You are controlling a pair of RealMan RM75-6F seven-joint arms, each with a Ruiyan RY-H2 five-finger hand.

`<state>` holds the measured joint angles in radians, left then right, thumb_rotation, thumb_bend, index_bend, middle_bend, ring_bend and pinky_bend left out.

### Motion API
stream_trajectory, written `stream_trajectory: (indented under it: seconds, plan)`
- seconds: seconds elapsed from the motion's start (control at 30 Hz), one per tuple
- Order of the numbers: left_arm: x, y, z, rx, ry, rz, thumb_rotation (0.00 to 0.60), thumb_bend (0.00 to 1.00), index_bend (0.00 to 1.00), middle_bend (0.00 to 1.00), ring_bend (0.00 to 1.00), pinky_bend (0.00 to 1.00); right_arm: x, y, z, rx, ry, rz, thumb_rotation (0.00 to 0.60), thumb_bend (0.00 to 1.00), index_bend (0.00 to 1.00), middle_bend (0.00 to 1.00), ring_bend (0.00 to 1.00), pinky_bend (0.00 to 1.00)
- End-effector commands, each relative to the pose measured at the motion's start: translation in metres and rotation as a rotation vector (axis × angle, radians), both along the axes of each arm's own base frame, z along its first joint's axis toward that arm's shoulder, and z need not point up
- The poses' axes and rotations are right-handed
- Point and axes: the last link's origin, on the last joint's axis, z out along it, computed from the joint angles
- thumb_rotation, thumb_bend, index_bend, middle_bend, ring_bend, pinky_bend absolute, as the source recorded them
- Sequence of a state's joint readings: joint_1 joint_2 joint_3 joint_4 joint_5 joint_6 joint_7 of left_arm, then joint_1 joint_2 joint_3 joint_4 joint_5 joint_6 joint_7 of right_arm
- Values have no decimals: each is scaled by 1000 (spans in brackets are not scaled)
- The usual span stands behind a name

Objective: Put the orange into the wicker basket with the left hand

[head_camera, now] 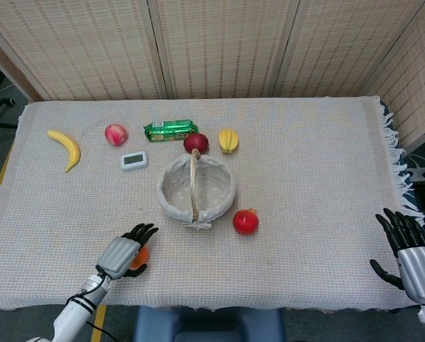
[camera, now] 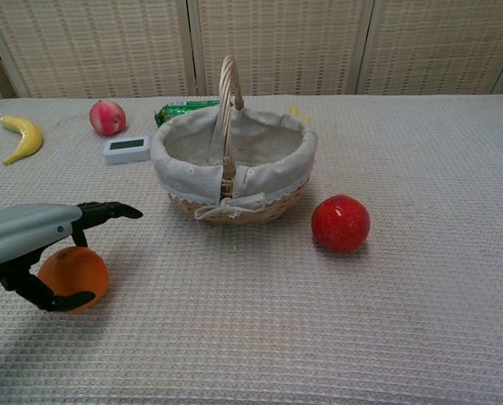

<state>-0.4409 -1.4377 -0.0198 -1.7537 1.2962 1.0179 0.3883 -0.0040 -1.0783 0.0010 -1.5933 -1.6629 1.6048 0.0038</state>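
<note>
The orange (head_camera: pixel 140 258) (camera: pixel 76 276) lies on the cloth near the table's front left corner. My left hand (head_camera: pixel 123 253) (camera: pixel 30 240) sits over it, palm down. Its fingers (camera: pixel 108 209) stretch past the top of the fruit toward the basket, and its thumb (camera: pixel 62 299) curls round the near side. The fingers are still spread, not closed on the fruit. The wicker basket (head_camera: pixel 227 176) (camera: pixel 235 208), cloth-lined with an upright handle, stands up and to the right of the orange. My right hand (head_camera: pixel 408 253) hangs open off the table's right front corner, seen only in the head view.
A red pomegranate (head_camera: pixel 245 221) (camera: pixel 340 223) lies right of the basket. Behind the basket are a red apple (head_camera: pixel 195 143), a yellow fruit (head_camera: pixel 228 140) and a green packet (head_camera: pixel 170 129) (camera: pixel 184 108). A white timer (head_camera: pixel 134 160) (camera: pixel 127 149), a peach (head_camera: pixel 115 134) (camera: pixel 107 117) and a banana (head_camera: pixel 65 148) (camera: pixel 19 137) lie at the back left.
</note>
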Motion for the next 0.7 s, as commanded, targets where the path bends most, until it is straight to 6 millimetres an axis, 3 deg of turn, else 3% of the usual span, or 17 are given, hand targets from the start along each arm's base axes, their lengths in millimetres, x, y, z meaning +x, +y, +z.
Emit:
stream_trajectory:
  seconds: [0.03,0.43,0.57,0.7]
  plan:
    - [-2,-1,-3,-8,-1,9,600,312,0,0,0,283,0,0,0,0,0,-1,600,112,6,0,0,84]
    - [-27,-3,-19,-67,4,109,600,330,0,0,10,294,0,0,1,-18,-12,-1,600,112,8,0,0,88]
    - [-29,0,-21,-37,-26,122,600,419,8,2,211,478,0,0,1,-20,-11,0,600,112,13,0,0,88]
    - [-28,2,-21,22,-52,110,600,526,171,98,393,621,0,-1,0,-16,-9,-4,600,112,17,0,0,89]
